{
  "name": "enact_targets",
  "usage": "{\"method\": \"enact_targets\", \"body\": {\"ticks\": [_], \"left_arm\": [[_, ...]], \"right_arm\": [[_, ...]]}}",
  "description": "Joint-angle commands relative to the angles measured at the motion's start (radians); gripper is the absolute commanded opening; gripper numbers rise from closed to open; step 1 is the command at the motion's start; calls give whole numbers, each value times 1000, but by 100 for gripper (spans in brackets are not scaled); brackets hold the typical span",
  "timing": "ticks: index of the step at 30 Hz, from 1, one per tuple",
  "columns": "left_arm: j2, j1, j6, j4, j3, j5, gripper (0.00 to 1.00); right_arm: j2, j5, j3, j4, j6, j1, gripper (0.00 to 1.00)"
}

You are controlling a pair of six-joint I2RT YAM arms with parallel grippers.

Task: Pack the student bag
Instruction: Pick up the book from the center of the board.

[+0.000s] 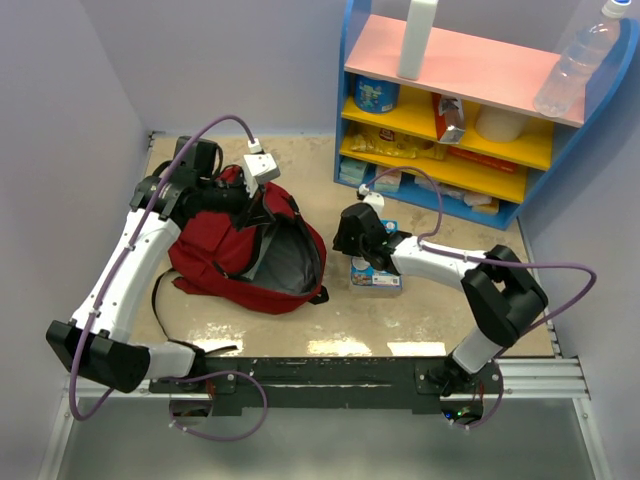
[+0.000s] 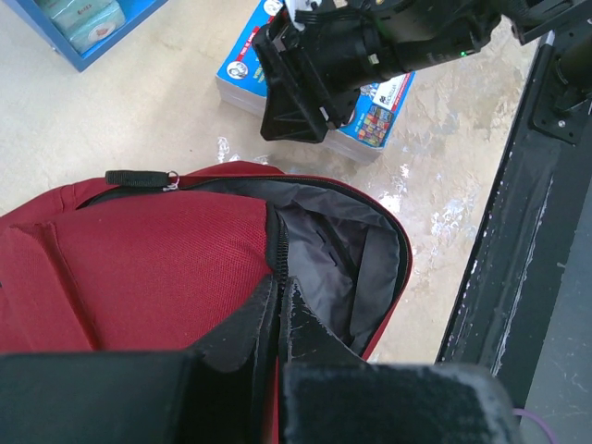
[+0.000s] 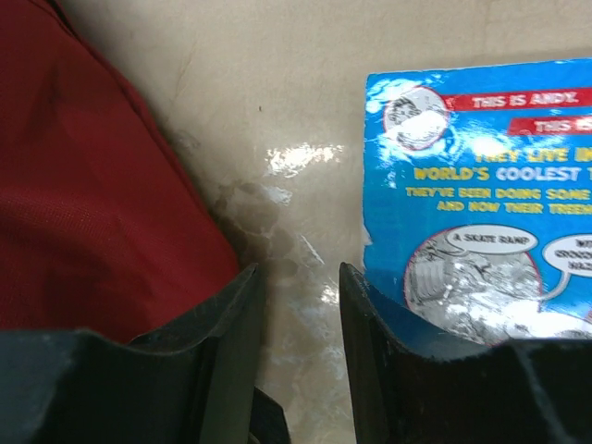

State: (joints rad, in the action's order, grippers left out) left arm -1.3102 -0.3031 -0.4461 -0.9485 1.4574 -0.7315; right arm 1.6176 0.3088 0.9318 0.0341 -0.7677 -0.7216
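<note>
**Step in hand: pick-up of an item for packing.**

1. Locate the student bag point(image 1: 235, 262). It lies flat on the table point(image 1: 440, 310) with its zip undone, and the grey lining point(image 2: 347, 264) shows on the side that faces the book.
2. Check the left gripper point(image 2: 279, 294). It is clenched on the bag's zip edge at the mouth and lifts that edge, so the mouth gapes.
3. Locate the book point(image 3: 481, 185). It has a blue cartoon cover and lies near the bag's mouth, apart from the bag.
4. Check the right gripper point(image 3: 298, 273). It sits low over the bare strip between bag and book. Its fingers are parted and grasp nothing. The finger farther from the bag is at the book's near edge; contact cannot be confirmed.

**Next move (judgement).** Shift the right gripper away from the bag until both fingers bracket the book's edge, then close, lift and carry the book into the mouth. Do not release the left grip. The book lies flat, so a finger may skid over the cover.
</note>
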Motion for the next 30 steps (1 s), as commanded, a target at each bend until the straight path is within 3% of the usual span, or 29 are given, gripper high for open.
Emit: {"method": "enact_targets", "body": {"ticks": [1,30], "left_arm": [[46,-5,9,39,8,-52,0],[35,-5,3,44,9,-48,0]], "right_arm": [[25,-28,51,-63,-27,-1,42],[-2,96,7,35,-16,31,40]]}}
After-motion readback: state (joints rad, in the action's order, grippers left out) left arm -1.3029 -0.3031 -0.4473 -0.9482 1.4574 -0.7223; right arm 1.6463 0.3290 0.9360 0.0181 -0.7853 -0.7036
